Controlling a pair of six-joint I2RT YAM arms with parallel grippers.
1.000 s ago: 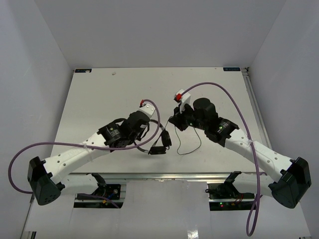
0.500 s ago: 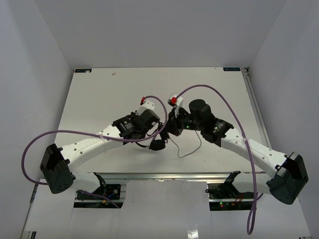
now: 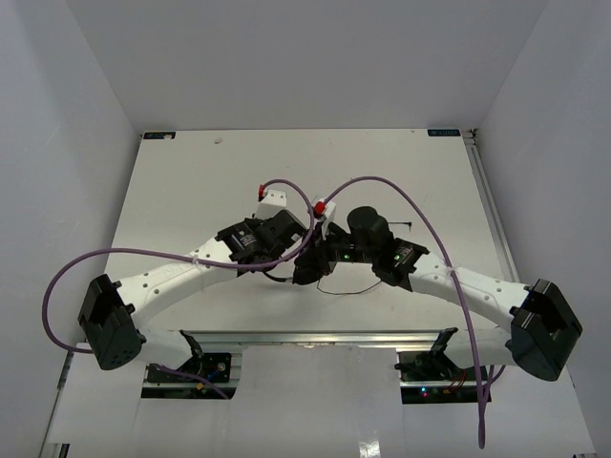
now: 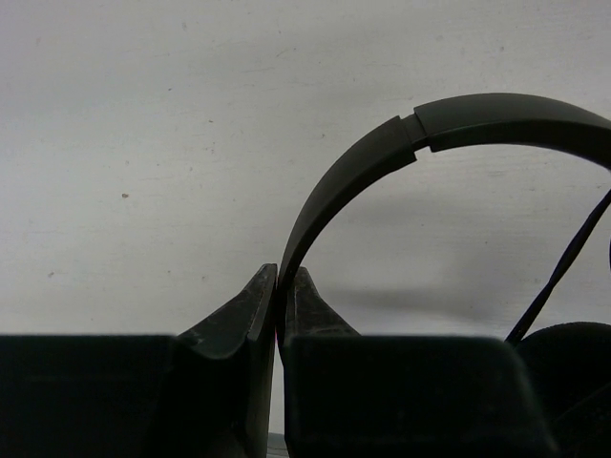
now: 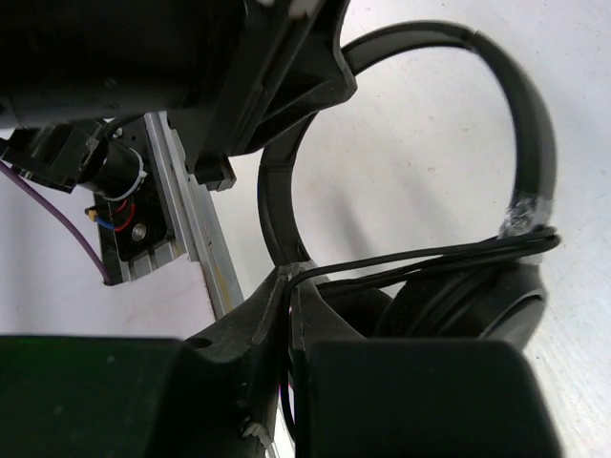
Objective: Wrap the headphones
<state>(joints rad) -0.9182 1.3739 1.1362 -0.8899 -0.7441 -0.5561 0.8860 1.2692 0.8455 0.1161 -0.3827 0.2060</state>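
Observation:
The black headphones [image 3: 307, 270] hang between the two grippers over the near middle of the table. My left gripper [image 4: 280, 279] is shut on the thin arched headband [image 4: 477, 114]; an earcup [image 4: 568, 358] shows at lower right. My right gripper [image 5: 291, 277] is shut on the thin dark cord [image 5: 420, 256], which runs taut across the headband [image 5: 530, 114] above an earcup [image 5: 458, 301]. Loose cord [image 3: 348, 288] trails on the table below the right wrist. In the top view both grippers [image 3: 304, 258] meet, mostly hidden by the wrists.
Thick purple robot cables [image 3: 401, 191] arc over both arms. The metal rail at the table's near edge [image 3: 315, 336] lies just below the headphones; it shows in the right wrist view [image 5: 191, 239] too. White walls enclose the table on three sides.
The right arm has moved toward the left one and toward the table's near edge. The right gripper swung left with the cord, and the loose loop on the table has shrunk.

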